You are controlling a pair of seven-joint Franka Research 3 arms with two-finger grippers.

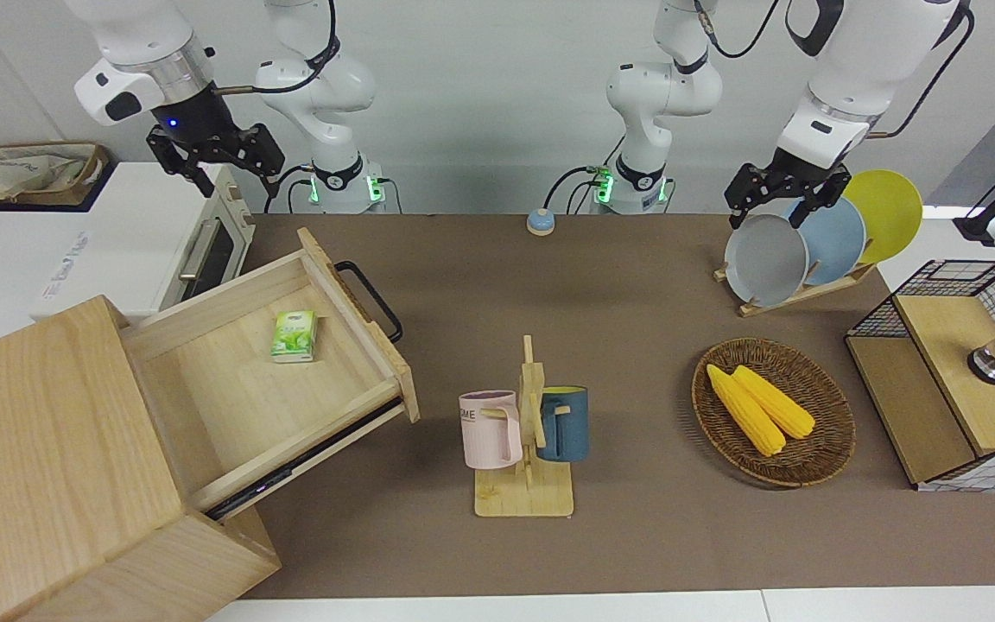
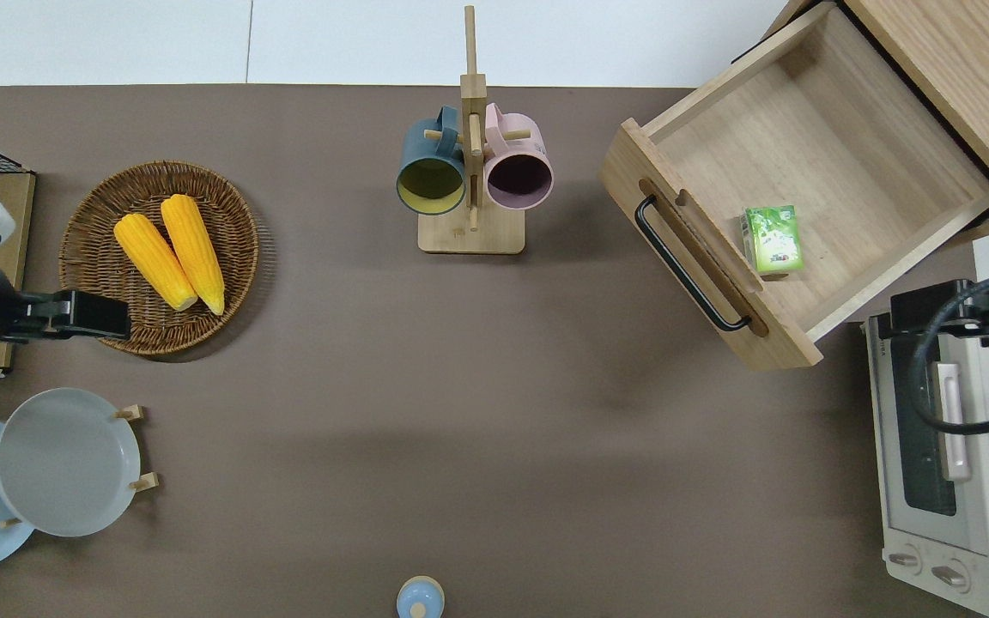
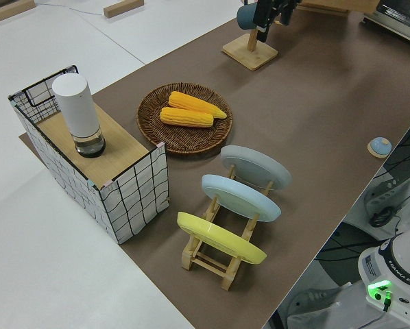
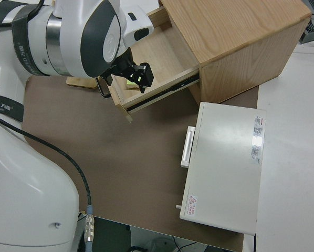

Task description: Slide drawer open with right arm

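Observation:
The light-wood drawer (image 1: 230, 389) stands pulled far out of the pale wooden cabinet (image 1: 40, 449), its black bar handle (image 1: 370, 298) facing the middle of the table. A small green packet (image 2: 771, 239) lies on the drawer's floor (image 2: 846, 137). My right gripper (image 1: 238, 184), with a blue light at its wrist, is up in the air and open, holding nothing. In the overhead view the right gripper (image 2: 919, 311) is over the corner of the white toaster oven (image 2: 967, 506), clear of the handle (image 2: 688, 266). The left arm is parked with its gripper (image 1: 770, 214) open.
A wooden mug rack (image 1: 525, 497) with a pink and a blue mug stands mid-table. Toward the left arm's end are a wicker basket (image 1: 826, 449) with two corn cobs, a plate rack (image 1: 795, 298) and a wire-mesh box (image 1: 938, 345). A small blue button (image 1: 540, 222) sits near the robots.

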